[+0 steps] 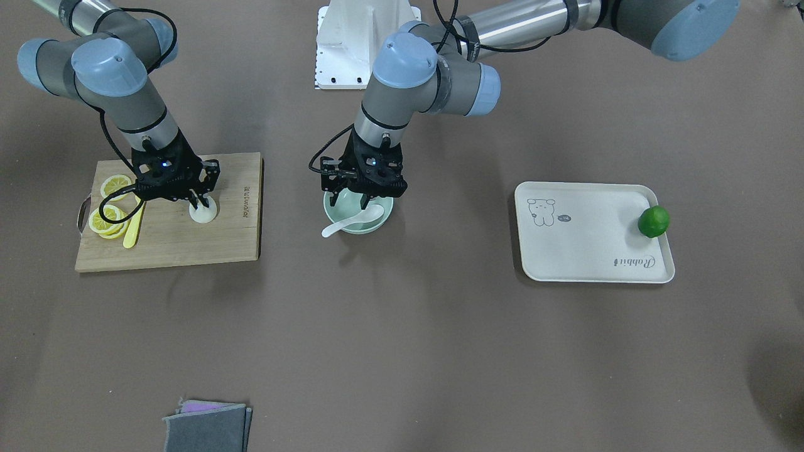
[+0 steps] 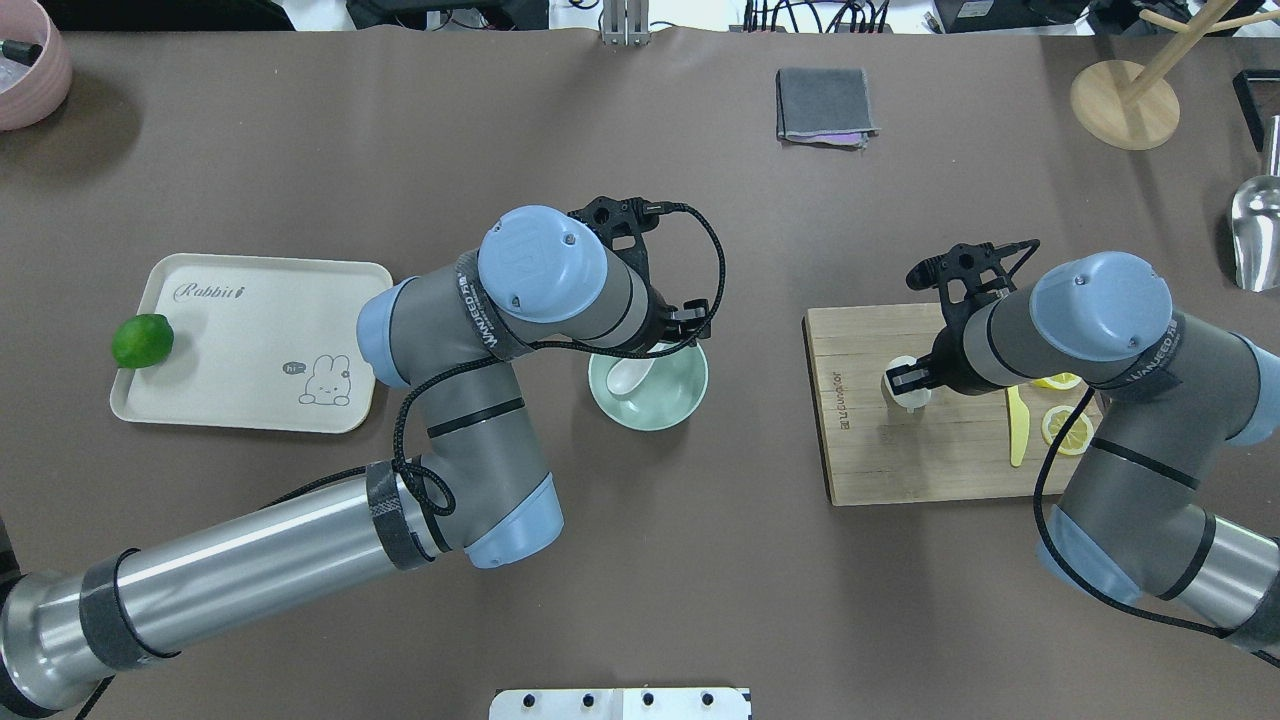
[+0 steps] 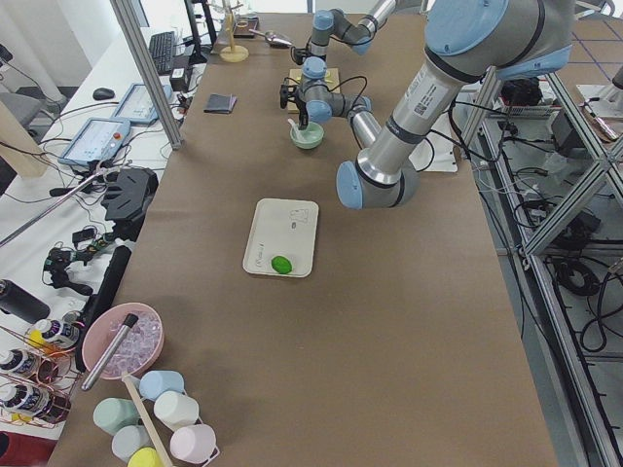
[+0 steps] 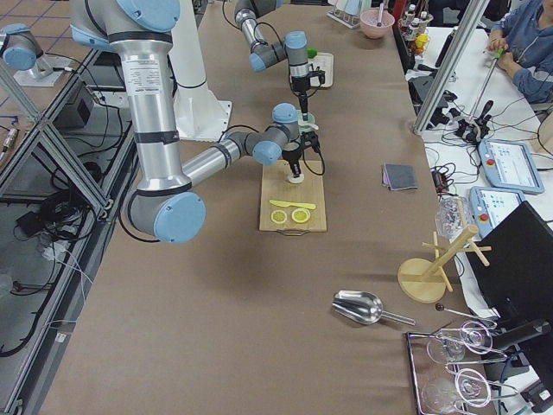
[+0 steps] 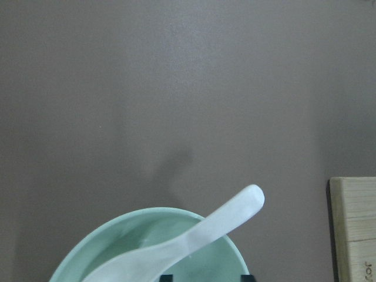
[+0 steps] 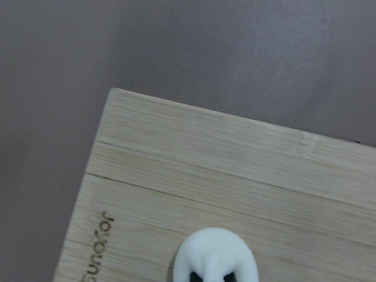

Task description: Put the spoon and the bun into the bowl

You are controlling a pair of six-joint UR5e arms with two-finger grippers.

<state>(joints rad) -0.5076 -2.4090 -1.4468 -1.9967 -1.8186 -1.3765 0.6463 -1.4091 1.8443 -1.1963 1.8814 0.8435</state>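
We've got the left gripper [image 1: 349, 201] hanging over the bowl [image 1: 367, 230], fingers spread and gripping nothing. The spoon [image 1: 355, 221] lies in the bowl, handle poking over the rim. The right gripper [image 1: 200, 202] is pinched onto the bun [image 1: 205, 214], which sits on the cutting board [image 1: 188, 245].

The bowl [image 1: 365, 229] — round, pale mint-green, smooth — stands upright on the table [image 1: 440, 345]. The glossy white spoon [image 1: 353, 221] lies with its scoop inside the bowl, its short handle slanting out over the rim. The bun [image 1: 205, 214], small, white and domed, sits on a wooden board [image 1: 188, 248], well apart from the bowl, its top pinched by the right hand [image 1: 201, 204].
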